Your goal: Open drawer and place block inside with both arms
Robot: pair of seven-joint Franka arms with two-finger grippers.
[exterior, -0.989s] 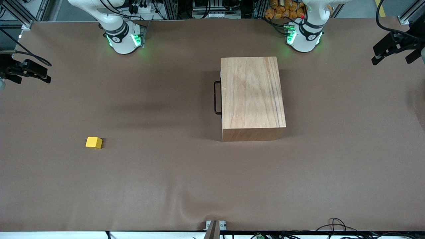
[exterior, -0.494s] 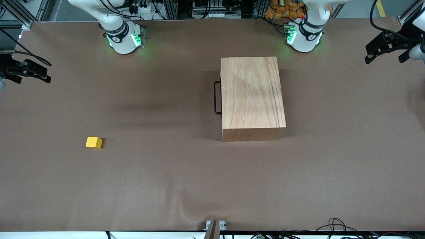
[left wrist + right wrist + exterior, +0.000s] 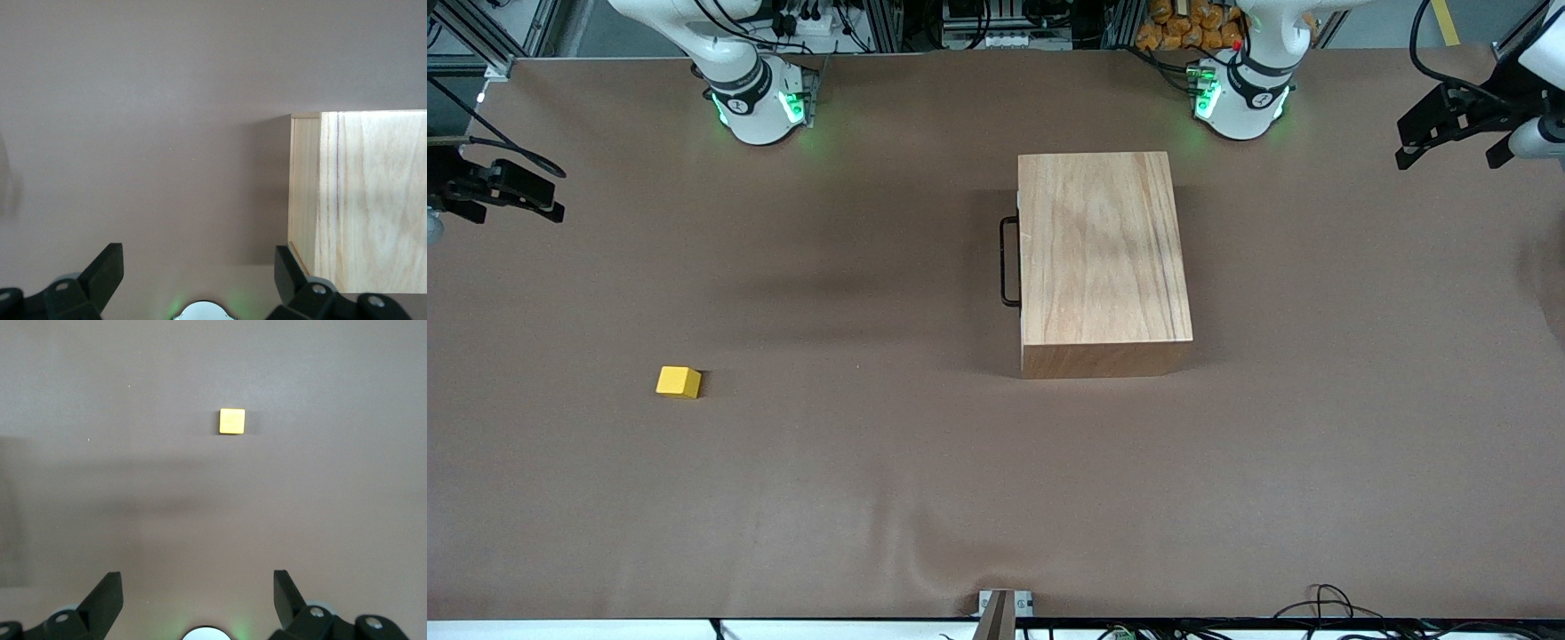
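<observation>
Brown table cover [image 3: 871, 498] — cables [image 3: 1325, 604] along its nearest edge.

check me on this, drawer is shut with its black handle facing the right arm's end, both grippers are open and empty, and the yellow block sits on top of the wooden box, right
One thing is wrong: the yellow block is not on the wooden box. The front view shows it on the table, toward the right arm's end. The rest holds: the drawer is shut, its handle faces that end, and the left gripper and right gripper are open and empty.

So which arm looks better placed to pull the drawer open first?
Probably the right. The drawer is shut, and the open left gripper hangs at the wooden box's end of the table. The open right gripper hangs at the block's end.
</observation>
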